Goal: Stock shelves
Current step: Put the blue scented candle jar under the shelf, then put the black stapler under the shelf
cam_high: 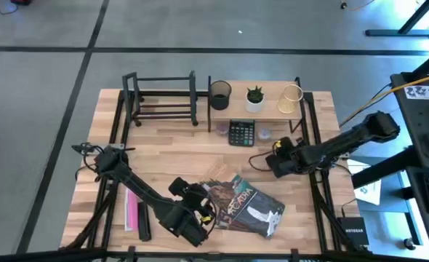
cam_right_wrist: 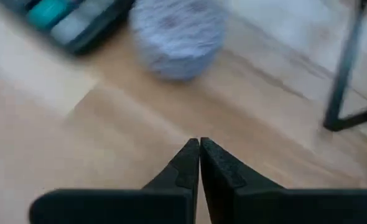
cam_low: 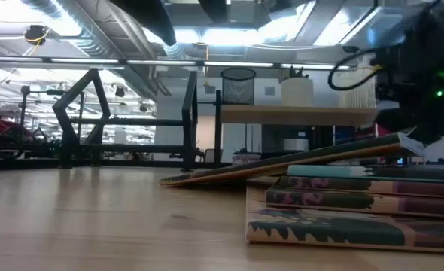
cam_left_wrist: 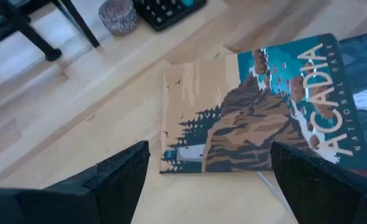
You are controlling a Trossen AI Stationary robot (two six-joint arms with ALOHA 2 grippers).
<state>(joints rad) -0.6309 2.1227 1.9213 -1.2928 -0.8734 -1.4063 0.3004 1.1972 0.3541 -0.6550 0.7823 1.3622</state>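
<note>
Biggest stuff first: the wood board shelf and the black book rack sit along the far edge of the table. The Acadia book lies tilted on the near side, on top of a small stack. It looks like a thin, stiff, glossy cover, so probably light but slippery; I'd pinch an overhanging edge. My left gripper hovers spread wide over its corner. My right gripper is pressed together, empty, near the calculator.
</note>
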